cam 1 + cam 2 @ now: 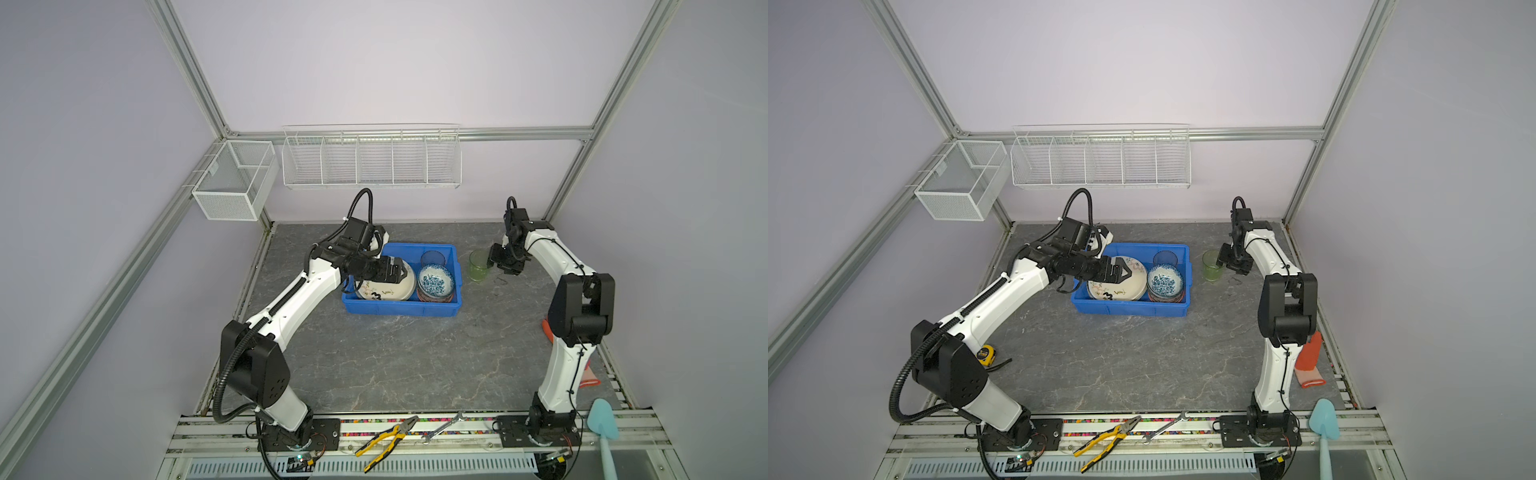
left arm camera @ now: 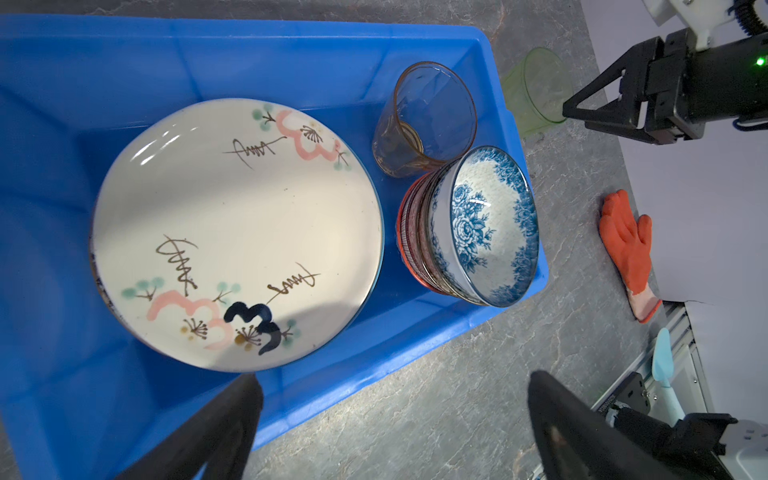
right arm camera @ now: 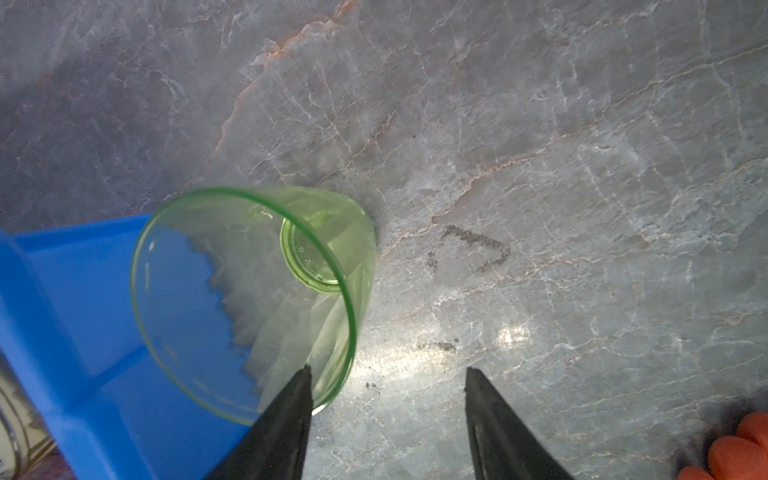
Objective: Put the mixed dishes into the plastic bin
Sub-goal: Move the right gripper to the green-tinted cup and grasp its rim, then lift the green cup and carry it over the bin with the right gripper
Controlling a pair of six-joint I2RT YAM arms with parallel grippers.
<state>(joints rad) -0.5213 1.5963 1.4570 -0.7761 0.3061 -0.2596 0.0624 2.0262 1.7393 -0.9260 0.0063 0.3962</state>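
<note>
Three kinds of dishes sit inside the blue bin (image 1: 399, 309) in the middle of the grey table (image 1: 374, 365): a cream plate (image 2: 237, 232) painted with pink and green flowers lies flat in its left part, a stack of bowls (image 2: 419, 232) topped by a blue flowered bowl (image 1: 435, 280) fills the near right corner, and an amber glass (image 2: 428, 116) stands upright behind the stack. One green glass (image 1: 480, 266) stands upright on the table just beside the bin's right wall. The right gripper (image 3: 387, 370) is at this glass with its jaws spread: one finger (image 3: 286, 415) overlaps the rim, the other finger (image 3: 498, 428) is outside over bare table, clear of the glass. The left gripper (image 1: 400, 272) hangs above the plate with its jaws wide apart, holding nothing. An orange glove (image 2: 627, 249) lies near the table's right edge, while pliers (image 1: 386, 440) and a wrench (image 1: 442, 426) lie on the front rail
</note>
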